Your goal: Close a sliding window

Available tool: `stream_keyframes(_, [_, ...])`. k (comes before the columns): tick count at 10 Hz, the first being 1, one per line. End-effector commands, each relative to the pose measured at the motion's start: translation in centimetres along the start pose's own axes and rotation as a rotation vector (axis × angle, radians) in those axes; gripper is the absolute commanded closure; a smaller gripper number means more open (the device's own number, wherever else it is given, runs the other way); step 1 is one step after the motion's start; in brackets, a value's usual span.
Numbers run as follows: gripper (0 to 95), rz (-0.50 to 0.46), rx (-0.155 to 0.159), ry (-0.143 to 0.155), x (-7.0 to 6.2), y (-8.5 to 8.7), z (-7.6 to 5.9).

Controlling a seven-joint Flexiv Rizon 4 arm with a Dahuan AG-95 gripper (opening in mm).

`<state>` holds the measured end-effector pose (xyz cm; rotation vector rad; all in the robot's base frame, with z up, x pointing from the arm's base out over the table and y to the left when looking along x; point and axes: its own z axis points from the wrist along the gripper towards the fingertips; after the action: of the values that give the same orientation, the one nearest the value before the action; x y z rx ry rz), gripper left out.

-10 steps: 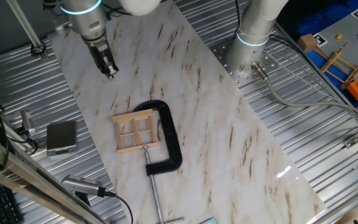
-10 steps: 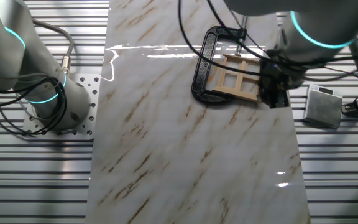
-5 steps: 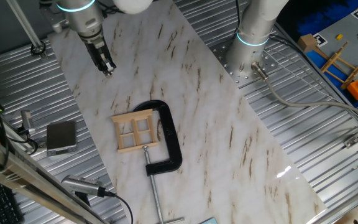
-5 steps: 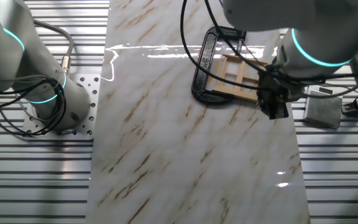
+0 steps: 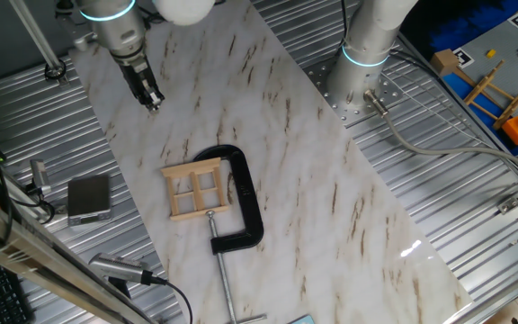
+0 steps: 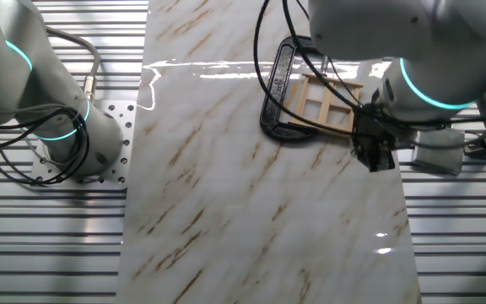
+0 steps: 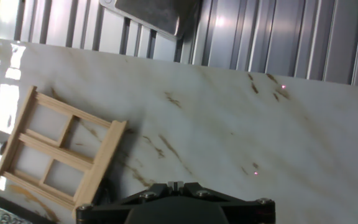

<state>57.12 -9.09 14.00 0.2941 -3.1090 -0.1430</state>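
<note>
Window frame (image 5: 196,189) lies flat on the marble table (image 5: 313,180), one side held inside the black C-clamp (image 5: 244,202), whose screw rod runs off toward the table edge. Gripper (image 5: 149,97) hangs above the marble well apart from the frame, holding nothing. From the other side it (image 6: 376,155) sits just past the frame's (image 6: 321,105) corner. Fingers look closed together, but the view is too small to be sure. Hand camera shows the frame (image 7: 58,149) at lower left, a grey metal box (image 7: 151,14) beyond the table edge.
</note>
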Motion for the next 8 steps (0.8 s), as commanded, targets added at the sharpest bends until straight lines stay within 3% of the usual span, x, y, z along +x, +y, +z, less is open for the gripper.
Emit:
stream_keyframes(1, [95.0, -0.001, 0.004, 0.003, 0.01, -0.1, -0.13])
stream_keyframes(3, [95.0, -0.008, 0.005, 0.004, 0.22, -0.28, -0.34])
stream_keyframes(6, [95.0, -0.023, 0.01, 0.047, 0.22, -0.28, -0.34])
stream_keyframes(8, [95.0, -0.047, 0.008, 0.057, 0.22, -0.28, -0.34])
